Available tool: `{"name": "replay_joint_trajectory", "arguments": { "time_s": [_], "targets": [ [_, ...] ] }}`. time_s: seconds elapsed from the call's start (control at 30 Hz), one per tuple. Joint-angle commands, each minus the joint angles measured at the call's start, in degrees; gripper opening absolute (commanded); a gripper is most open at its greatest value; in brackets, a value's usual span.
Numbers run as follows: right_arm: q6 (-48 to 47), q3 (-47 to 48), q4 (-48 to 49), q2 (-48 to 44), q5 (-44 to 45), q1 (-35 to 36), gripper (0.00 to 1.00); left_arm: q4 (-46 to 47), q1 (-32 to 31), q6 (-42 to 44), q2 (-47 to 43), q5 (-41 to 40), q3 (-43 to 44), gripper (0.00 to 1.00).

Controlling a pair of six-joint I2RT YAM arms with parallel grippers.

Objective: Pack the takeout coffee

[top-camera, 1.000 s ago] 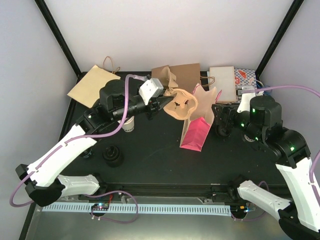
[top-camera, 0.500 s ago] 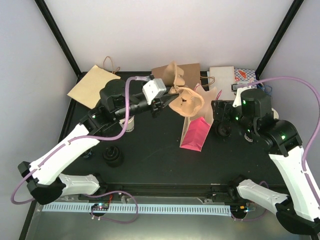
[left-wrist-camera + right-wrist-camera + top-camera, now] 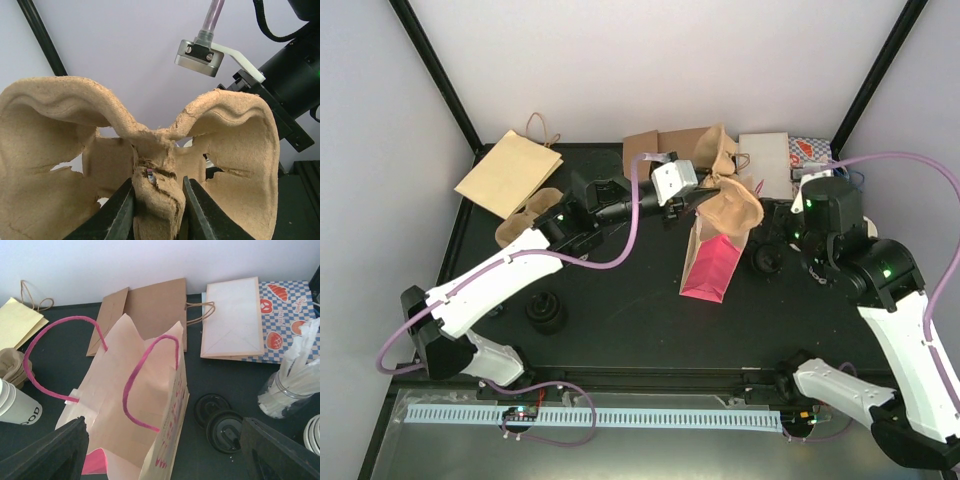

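Left gripper (image 3: 157, 202): fingers (image 3: 119, 212) clamped on the center post of a pulp cup carrier (image 3: 227, 150). The carrier is held in the air and, in the top view, overlaps the top of the pink-handled paper bag (image 3: 712, 265). The bag stands open mid-table (image 3: 620, 320).

Right gripper (image 3: 164, 427): jaws wide apart, nothing between them. It hovers just right of the bag, with the camera looking down at its mouth.

Takeout coffee cup (image 3: 19, 407): on the table left of the bag, caught only at the left edge of the right wrist view. In the top view the left arm covers that spot. It's not in the bag, and neither gripper touches it.

2 black lids (image 3: 220, 421) lie on the table right of the bag. A glass jar of white wrapped sticks (image 3: 290, 385) stands further toward the right edge. A flat brown bag (image 3: 150, 310) and a flat white bag (image 3: 232, 315) lie along the far edge.
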Motion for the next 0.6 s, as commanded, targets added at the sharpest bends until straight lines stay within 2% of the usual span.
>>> {"name": "replay_joint_trajectory", "arguments": {
  "time_s": [0.0,0.33,0.57],
  "targets": [
    [0.5,0.1,0.5,-2.3,2.7,-0.1,0.85,5.0,-2.0,2.7,1.5,2.7,3.2,0.23],
    [0.0,-0.7,-0.9,-5.2,3.6,-0.1,0.85,7.6,-3.9,4.5,1.7,0.5,5.3,0.23],
    [-0.2,-1.6,-0.9,-6.9,3.2,-0.1,0.85,6.2,-5.3,4.9,2.9,-0.1,8.5,0.23]
  ]
}}
